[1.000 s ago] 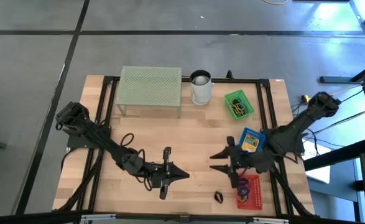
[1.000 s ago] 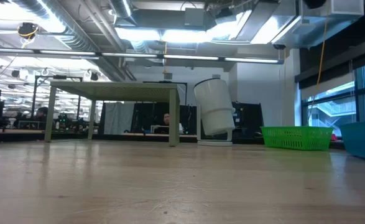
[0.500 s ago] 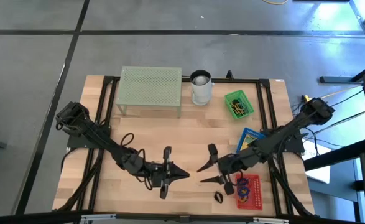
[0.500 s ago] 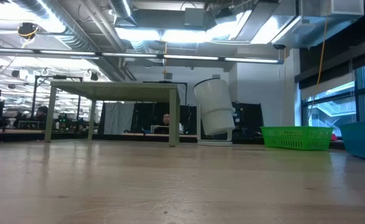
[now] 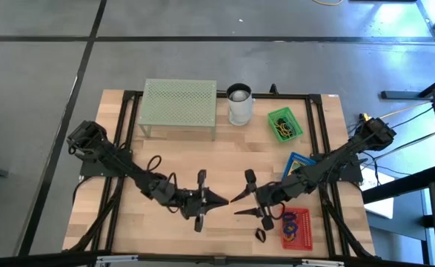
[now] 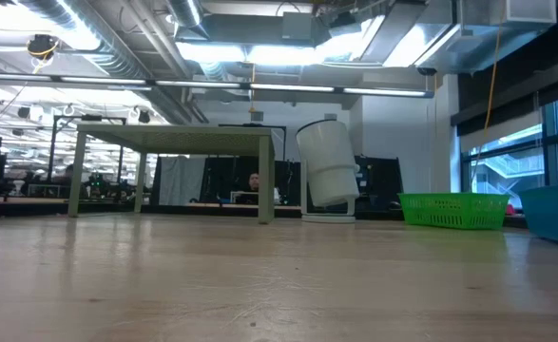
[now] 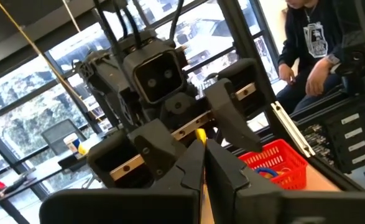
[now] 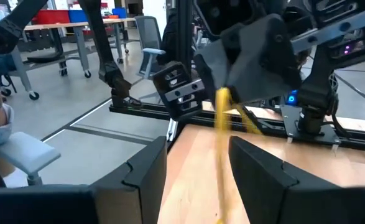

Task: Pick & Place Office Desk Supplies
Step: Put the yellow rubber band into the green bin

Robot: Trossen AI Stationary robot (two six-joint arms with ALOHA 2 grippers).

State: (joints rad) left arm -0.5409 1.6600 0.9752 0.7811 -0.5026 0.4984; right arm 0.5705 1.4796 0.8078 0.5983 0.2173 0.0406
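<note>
Wooden table (image 5: 224,159) at centre frame hosts a handover — left gripper (image 5: 218,201), jaws pinched on a yellow rubber band (image 8: 221,118), meets the spread right gripper (image 5: 236,204), which must next close on it.

Left end effector (image 5: 221,202) closed, tip to tip with the right end effector (image 5: 237,205), whose fingers stand apart

Wood table (image 5: 224,159): stand (image 5: 179,108), cup (image 5: 239,104), bins (image 5: 284,124).
</note>
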